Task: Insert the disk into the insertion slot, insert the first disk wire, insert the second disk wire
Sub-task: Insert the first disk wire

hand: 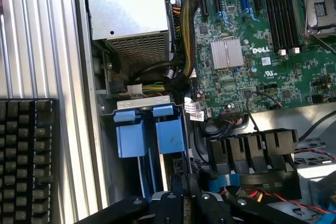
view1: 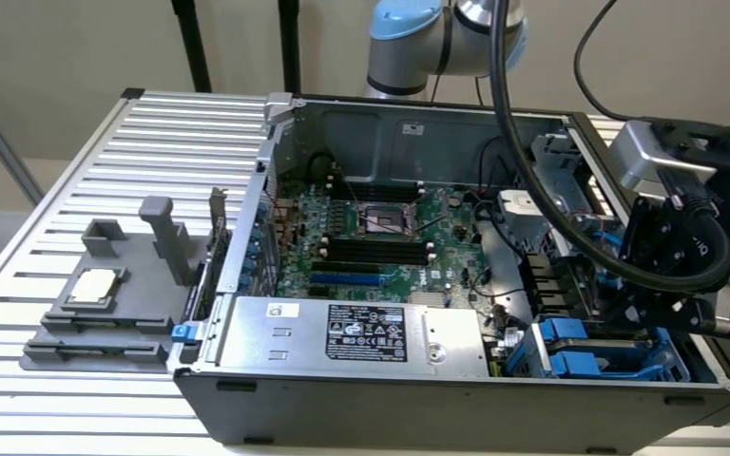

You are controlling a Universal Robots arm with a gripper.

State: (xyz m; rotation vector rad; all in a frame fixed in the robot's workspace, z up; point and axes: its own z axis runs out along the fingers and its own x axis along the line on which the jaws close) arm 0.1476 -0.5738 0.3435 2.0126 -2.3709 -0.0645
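**A:** Trying to read the gripper (hand: 185, 187) here. Open or closed?

**B:** Closed, fingertips just short of touching. No telling about anything thin caught in there, tbh.

**A:** Parked where?

**B:** Hanging right over the insertion slot (view1: 574, 350), down in the corner of the open PC case (view1: 403, 410) at the exterior view's right, just beside the silver power supply (view1: 339, 332). From the wrist cam: two blue latches (hand: 131, 132) side by side, just ahead of the fingertips.

**A:** And the disk?

**B:** Hard to pick out for sure. Plenty of blue plastic down in that bay, but can't tell carrier from rails.

**A:** Anything else nearby?

**B:** Green motherboard (view1: 378, 237) mid-case, black fan shroud (hand: 252, 148) next to the slot, red and orange wires (hand: 257, 194) close by the fingers. Out on the slatted table (view1: 124, 171), at the exterior view's left, a grey fixture (view1: 149, 247) holding a processor chip (view1: 92, 288).
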